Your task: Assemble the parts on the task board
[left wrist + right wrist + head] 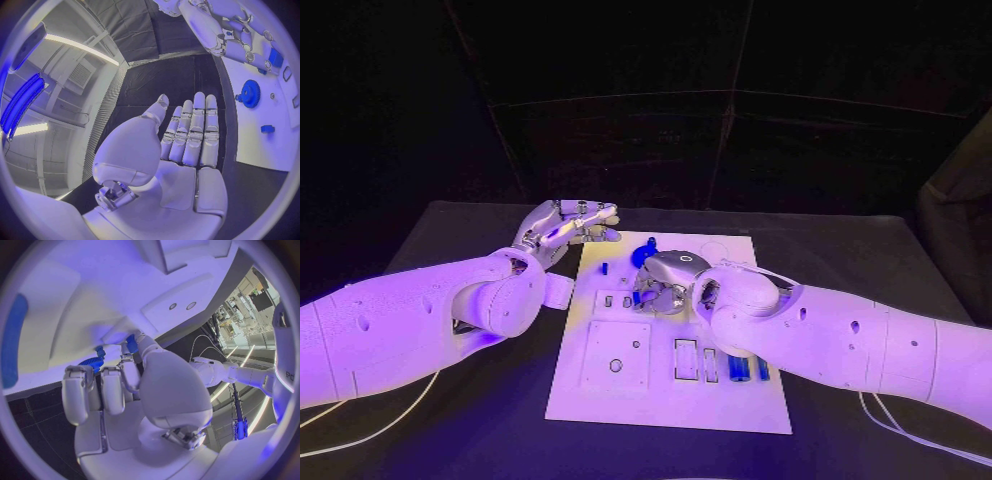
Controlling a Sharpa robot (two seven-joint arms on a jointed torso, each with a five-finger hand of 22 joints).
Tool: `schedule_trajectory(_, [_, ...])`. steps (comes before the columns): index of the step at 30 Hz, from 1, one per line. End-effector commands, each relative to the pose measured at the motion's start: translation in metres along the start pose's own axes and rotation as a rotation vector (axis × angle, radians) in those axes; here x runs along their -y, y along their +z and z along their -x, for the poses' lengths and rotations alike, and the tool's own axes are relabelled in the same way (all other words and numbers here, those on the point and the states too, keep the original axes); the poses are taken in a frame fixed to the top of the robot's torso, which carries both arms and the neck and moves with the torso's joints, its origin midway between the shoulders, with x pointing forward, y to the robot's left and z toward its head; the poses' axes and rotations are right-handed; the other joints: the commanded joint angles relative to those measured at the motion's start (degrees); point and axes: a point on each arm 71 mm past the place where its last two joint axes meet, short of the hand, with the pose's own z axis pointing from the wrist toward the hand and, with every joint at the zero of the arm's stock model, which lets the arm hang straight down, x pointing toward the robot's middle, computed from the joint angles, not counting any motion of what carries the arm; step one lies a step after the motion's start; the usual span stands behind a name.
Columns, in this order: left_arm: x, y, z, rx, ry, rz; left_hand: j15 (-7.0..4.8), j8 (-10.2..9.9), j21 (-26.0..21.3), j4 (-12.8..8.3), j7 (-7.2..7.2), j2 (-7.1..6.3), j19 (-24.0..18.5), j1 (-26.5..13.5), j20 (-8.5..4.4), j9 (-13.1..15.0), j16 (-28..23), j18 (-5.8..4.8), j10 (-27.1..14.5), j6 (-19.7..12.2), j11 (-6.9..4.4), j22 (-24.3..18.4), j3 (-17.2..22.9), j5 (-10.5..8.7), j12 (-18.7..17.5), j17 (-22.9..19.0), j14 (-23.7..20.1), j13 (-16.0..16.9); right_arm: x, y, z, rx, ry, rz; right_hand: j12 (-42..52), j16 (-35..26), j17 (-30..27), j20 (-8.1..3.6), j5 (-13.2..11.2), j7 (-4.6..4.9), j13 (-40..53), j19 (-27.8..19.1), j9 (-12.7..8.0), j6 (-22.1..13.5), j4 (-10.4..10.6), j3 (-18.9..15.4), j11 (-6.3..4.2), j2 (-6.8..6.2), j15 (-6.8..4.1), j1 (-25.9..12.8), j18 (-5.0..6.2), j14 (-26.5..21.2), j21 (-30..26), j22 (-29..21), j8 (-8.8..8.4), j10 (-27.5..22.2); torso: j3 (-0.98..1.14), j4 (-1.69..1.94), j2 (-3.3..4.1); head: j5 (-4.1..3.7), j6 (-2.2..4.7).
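Head view shows the white task board (678, 400) lying in the middle of the black surface (459, 240). The right hand (666, 281) is down over the middle of the board, fingers pointing toward the left edge. A round blue gear (642, 254) stands on the board just past those fingers, on the far side and a little to the left. In the right wrist view the fingers are curled forward, and a small blue part (132, 344) sits right at the fingertips, with the gear's toothed edge close by. I cannot tell if the hand pinches that small part or just touches it.

The left hand (568, 225) hangs off the far left corner of the board, over the surface. In the left wrist view its fingers (194, 132) are straight and flat, and it holds nothing.

Two long blue parts (737, 368) lie in slots near the right edge of the board, their long sides running near to far, on the near side of the right hand.

The right hand is much closer to the gear, so I think it does the next bit of work.
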Motion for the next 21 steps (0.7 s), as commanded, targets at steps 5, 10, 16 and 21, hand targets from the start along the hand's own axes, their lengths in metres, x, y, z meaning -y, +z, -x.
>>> schedule_trajectory(5, [0.0009,0.0007,-0.0011,-0.009,-0.006,-0.001,-0.28,-0.10,-0.40,0.01,0.14,0.06,0.39,-0.48,-0.11,-0.07,-0.31,0.81,0.19,-0.16,0.29,-0.07,0.28,0.13,-0.39,0.05,0.02,-0.09,0.0009,-0.0004,-0.0044,-0.025,-0.014,-0.016,-0.69,-0.52,4.49,0.58,-0.37,0.43,-0.53,3.35,-0.26,-1.26,0.54,-0.01,0.39,-1.32,0.79,-1.00,0.05,3.88,-0.39,11.46,-0.83,-0.98,0.00,0.03,-0.02,-0.05,-0.13])
schedule_trajectory(10, [0.0009,0.0008,-0.0012,-0.009,-0.006,-0.001,-0.25,-0.16,-0.44,-0.02,0.20,0.04,0.40,-0.53,-0.09,-0.08,-0.37,0.80,0.14,-0.23,0.34,-0.09,0.34,0.13,-0.47,0.07,0.03,-0.11,0.0000,-0.0003,-0.0042,-0.019,-0.012,-0.016,-1.56,-0.66,4.29,0.91,-0.40,0.90,-1.36,3.11,-0.42,-2.55,0.76,-0.21,0.81,-2.12,1.14,-1.77,0.13,3.83,-0.55,11.15,-1.51,-1.83,0.03,0.05,0.00,-0.08,-0.18])
schedule_trajectory(16, [0.0008,0.0009,-0.0010,-0.009,-0.006,0.000,-0.25,-0.16,-0.44,-0.02,0.20,0.04,0.40,-0.53,-0.09,-0.08,-0.37,0.80,0.14,-0.23,0.34,-0.09,0.34,0.13,-0.47,0.07,0.03,-0.11,-0.0005,-0.0004,-0.0041,-0.017,-0.012,-0.018,-1.96,-0.73,4.19,1.03,-0.40,1.05,-1.76,3.04,-0.43,-2.96,0.81,-0.23,0.95,-2.31,1.27,-1.95,0.15,3.80,-0.59,11.06,-1.71,-2.22,0.03,0.03,-0.03,-0.14,-0.22])
schedule_trajectory(21, [0.0008,0.0010,-0.0010,-0.009,-0.006,0.000,-0.25,-0.16,-0.44,-0.02,0.20,0.04,0.40,-0.53,-0.09,-0.08,-0.37,0.80,0.14,-0.23,0.34,-0.09,0.34,0.13,-0.47,0.07,0.03,-0.11,0.0000,-0.0007,-0.0042,-0.019,-0.013,-0.020,-1.97,-0.74,4.18,1.04,-0.39,1.06,-1.77,3.01,-0.43,-3.00,0.82,-0.23,0.97,-2.32,1.28,-1.97,0.17,3.80,-0.62,11.01,-1.73,-2.24,0.03,0.04,0.01,-0.13,-0.26])
